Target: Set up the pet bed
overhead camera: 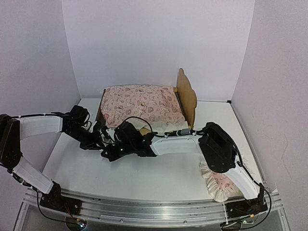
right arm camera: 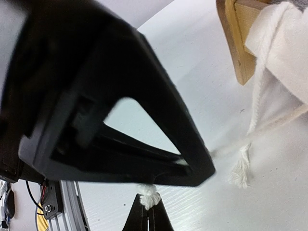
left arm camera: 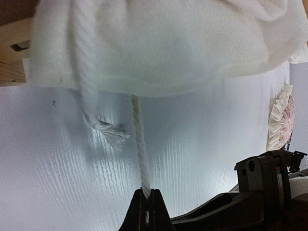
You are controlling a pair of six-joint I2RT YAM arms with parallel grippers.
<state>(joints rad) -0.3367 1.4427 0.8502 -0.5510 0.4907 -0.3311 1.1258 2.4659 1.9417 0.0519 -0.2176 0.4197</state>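
1. At the back of the counter [overhead camera: 159, 178] stands the pet bed [overhead camera: 187, 96], its bear-ear headboard to the right, with the pink mattress cushion [overhead camera: 142, 106] lying on it; a small pillow [overhead camera: 219, 185] lies well apart, near the right arm's base
2. Both arms meet at the bed's near-left corner, just beside its wooden rail [right arm camera: 238, 43]
3. The left claw [left arm camera: 147, 198] is pressed together on a white cord [left arm camera: 138, 144] that runs taut down from the cushion's white underside; a second, loose cord [left arm camera: 91, 96] hangs beside it with a frayed end
4. The right claw [right arm camera: 148, 211] is pressed together on a frayed tuft [right arm camera: 148, 195] of cord; whether it belongs to the same cord I cannot tell
5. The frame looks light and stiff, so on this smooth counter it would likely slide or tip under a hard pull on the cords; its rail or headboard edge gives the firmest hold
6. The cords are limp and thin and may slip or fray, so they are best pinched close to the end and drawn gently
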